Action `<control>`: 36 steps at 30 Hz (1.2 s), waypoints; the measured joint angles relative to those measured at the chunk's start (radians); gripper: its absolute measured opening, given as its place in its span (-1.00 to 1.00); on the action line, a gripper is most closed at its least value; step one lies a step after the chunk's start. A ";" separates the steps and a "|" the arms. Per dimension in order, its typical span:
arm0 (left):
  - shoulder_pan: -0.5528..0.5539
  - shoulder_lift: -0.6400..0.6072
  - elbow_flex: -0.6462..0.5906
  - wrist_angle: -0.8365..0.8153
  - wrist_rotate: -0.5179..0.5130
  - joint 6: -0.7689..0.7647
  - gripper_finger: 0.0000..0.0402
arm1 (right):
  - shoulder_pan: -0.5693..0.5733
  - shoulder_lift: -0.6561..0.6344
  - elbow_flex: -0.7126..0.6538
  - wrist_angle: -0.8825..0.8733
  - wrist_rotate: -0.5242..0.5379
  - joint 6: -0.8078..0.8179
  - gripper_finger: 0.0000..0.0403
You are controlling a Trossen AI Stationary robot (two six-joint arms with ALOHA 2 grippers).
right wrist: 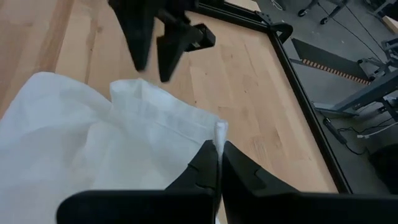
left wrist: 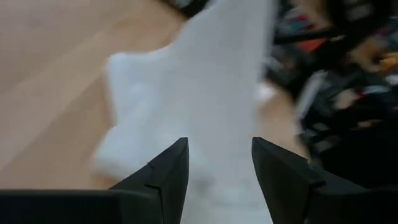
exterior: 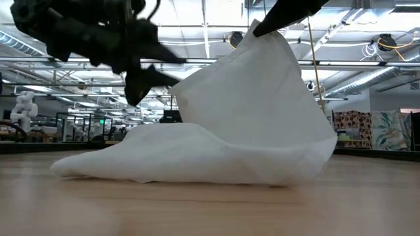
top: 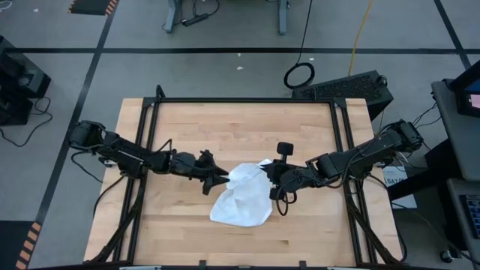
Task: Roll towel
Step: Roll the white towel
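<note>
The white towel (top: pixel 241 196) lies crumpled at the middle of the wooden table, and its far right part is raised. My right gripper (right wrist: pixel 219 149) is shut on that raised part, above the table (exterior: pixel 279 16). From there the cloth slopes down to a flat heap on the wood (exterior: pixel 184 160). My left gripper (top: pixel 221 178) stands open just left of the raised cloth (exterior: pixel 154 75), fingers pointing at it. The right wrist view shows its tips (right wrist: pixel 152 65) a little apart from the towel's edge. My right gripper pinches the towel's hemmed edge at a corner (right wrist: pixel 221 132) between its two fingers. It comes slanting down from the table's right side. The held corner is lifted clear, and the cloth hangs slack below it (exterior: pixel 262 98). The lower part rests on the table.
Black frame rails run along the table's left (top: pixel 152 127) and right (top: pixel 343 127) sides. Bare wood shows near the front edge (top: pixel 240 244) and far edge (top: pixel 240 120). A black keyboard-like thing (top: pixel 345 86) lies beyond the far right corner.
</note>
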 joint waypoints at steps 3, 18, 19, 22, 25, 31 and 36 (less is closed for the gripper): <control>0.020 0.000 0.000 -0.078 -0.013 0.000 -0.10 | 0.000 0.000 0.000 0.005 0.000 0.000 -1.00; 0.023 0.005 0.000 -0.070 0.048 0.001 -0.10 | 0.000 0.023 0.000 0.038 -0.002 -0.023 -1.00; 0.024 0.012 0.000 -0.070 0.047 0.005 -0.11 | 0.000 0.026 0.000 0.045 -0.002 -0.027 -1.00; 0.030 0.032 0.000 -0.077 0.058 0.015 -0.16 | 0.000 0.037 0.000 0.043 0.002 -0.027 -1.00; 0.030 0.060 0.000 -0.058 0.060 0.020 -0.22 | 0.000 0.037 0.000 0.043 0.025 -0.027 -1.00; 0.030 0.076 0.000 -0.001 0.061 0.027 -0.32 | 0.000 0.037 0.000 0.046 0.025 -0.037 -1.00; 0.030 0.076 0.000 -0.002 0.060 0.036 -0.43 | 0.000 0.037 0.000 0.049 0.025 -0.042 -1.00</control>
